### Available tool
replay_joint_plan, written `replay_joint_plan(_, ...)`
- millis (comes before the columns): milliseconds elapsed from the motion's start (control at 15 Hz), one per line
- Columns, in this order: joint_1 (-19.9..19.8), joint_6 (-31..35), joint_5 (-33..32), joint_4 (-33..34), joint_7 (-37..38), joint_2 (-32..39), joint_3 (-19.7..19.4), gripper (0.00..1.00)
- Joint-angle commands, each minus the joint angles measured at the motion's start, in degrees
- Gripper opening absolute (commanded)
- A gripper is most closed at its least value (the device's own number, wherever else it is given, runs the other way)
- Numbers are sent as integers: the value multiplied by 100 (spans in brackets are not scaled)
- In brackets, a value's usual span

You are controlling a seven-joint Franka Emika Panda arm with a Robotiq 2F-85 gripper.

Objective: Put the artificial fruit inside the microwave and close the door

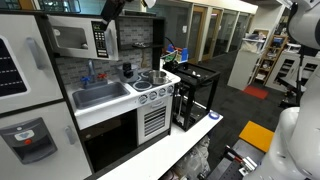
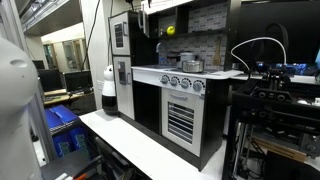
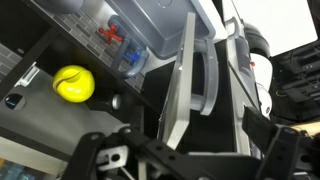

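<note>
**Supervisor:** Report the step, one view at a time.

**Operator:** In an exterior view, the microwave [image 1: 100, 40] sits high on the toy kitchen [image 1: 150, 95], and my arm [image 1: 110, 8] hangs just above it. I cannot tell from here how far the door [image 1: 68, 38] stands out.

In an exterior view from the side, the artificial fruit [image 2: 170, 30] shows as a small, bright yellow ball in a dark recess at microwave height.

In the wrist view, the fruit lies alone in that dark cavity, round, smooth and glossy. The door is edge-on just beside it, swung outward. The pincer [image 3: 190, 160] is spread, the door's edge between its fingers, well apart from the fruit.

**Supervisor:** Your assessment?

**Operator:** I judge placement complete. Closing the door is the step in hand.

**Supervisor:** What does the next move require?

**Operator:**
1. I bring the pincer round to the door's outer face, clear of the cavity.
2. I press near the free edge and follow the hinge arc.
3. I push gently. A light toy unit may shift, and a round fruit may roll.
</note>
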Motion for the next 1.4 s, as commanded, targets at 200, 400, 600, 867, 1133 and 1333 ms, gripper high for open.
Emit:
replay_joint_plan(200, 32, 936, -83, -715, 41, -214, -5, 100)
replay_joint_plan(400, 24, 1173, -183, -886, 24, -258, -19, 100)
replay_joint_plan(600, 17, 1343, -460, -1018, 8, -307, -35, 100)
replay_joint_plan(867, 7, 1493, -879, -1178, 30, -408, -55, 100)
replay_joint_plan(1133, -310, 1594, -1201, -1320, 67, -544, 222, 100)
replay_joint_plan(1333, -398, 1737, -1431, -1468, 25, -646, 258, 100)
